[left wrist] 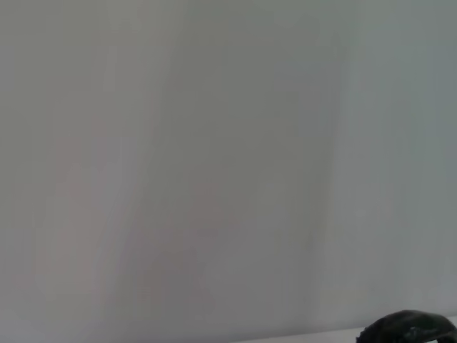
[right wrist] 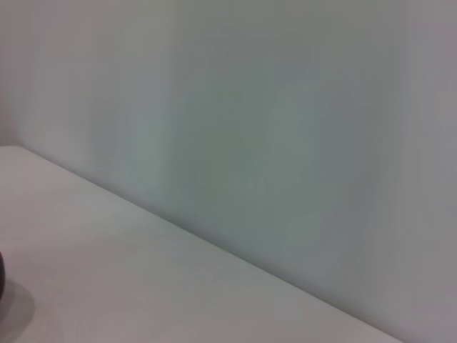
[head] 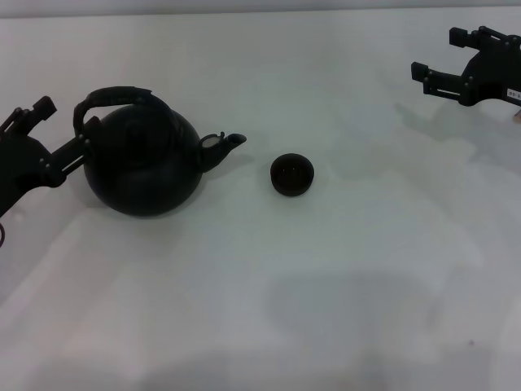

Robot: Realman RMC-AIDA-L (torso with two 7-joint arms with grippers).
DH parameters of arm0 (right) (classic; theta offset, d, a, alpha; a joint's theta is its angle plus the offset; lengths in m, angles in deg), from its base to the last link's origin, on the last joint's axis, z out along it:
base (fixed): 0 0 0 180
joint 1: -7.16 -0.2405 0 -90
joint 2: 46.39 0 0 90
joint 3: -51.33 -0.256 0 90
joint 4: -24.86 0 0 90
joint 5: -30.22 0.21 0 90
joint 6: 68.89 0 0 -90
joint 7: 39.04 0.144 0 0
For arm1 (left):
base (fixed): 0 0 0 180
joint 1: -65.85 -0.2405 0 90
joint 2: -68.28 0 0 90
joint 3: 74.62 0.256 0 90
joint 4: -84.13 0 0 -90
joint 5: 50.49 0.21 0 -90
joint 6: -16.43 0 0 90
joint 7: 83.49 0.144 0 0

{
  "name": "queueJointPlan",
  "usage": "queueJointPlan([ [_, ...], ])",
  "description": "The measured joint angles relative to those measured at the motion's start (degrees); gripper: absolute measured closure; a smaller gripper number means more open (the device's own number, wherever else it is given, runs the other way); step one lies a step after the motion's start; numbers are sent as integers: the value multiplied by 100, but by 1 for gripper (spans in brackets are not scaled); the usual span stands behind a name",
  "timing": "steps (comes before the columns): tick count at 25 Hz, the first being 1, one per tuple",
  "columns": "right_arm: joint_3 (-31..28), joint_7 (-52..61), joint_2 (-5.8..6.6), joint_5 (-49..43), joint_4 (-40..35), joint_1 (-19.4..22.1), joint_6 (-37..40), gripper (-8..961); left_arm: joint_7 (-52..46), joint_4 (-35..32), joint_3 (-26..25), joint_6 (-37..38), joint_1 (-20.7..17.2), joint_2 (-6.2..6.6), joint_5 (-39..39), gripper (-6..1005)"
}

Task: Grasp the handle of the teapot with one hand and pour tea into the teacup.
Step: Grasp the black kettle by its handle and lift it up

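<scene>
Head view: a large round matte-black teapot (head: 145, 160) stands upright on the white bench (head: 326, 285), its short curved spout (head: 228, 144) pointing toward a small round dark brown-black teacup (head: 291, 174). The teacup stands near the spout, apart from it, on the side away from the robot's left arm, mouth upward. The black arched handle (head: 114, 101) spans the top of the teapot and leans slightly toward the left arm. The left end effector (head: 81, 134) reaches in from the side of the teapot opposite the spout; its fingers (head: 80, 147) lie against the end of the handle and the teapot's shoulder, but they are spread and not closed on the handle. The right end effector (head: 444, 61) hangs well apart from the teapot, far beyond the teacup, with its black fingers spread and nothing between them. Left wrist view: only a dark edge of the teapot (left wrist: 410, 327) shows against a pale wall (left wrist: 214, 157)
</scene>
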Motion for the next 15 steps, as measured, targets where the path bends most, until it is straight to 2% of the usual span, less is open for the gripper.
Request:
queueJointPlan([
  [6, 0, -8, 0, 0, 31, -10, 1, 93, -106, 0, 19, -89, 66, 17, 12, 123],
  [12, 0, -34, 0, 0, 34, -23, -38, 94, -421, -35, 26, -285, 158, 25, 35, 233],
  [14, 1, -51, 0, 21, 35, -22, -39, 94, -492, -36, 29, -345, 212, 25, 90, 419],
  [15, 0, -57, 0, 35, 35, -18, -40, 94, -507, -37, 28, -363, 236, 25, 129, 437],
])
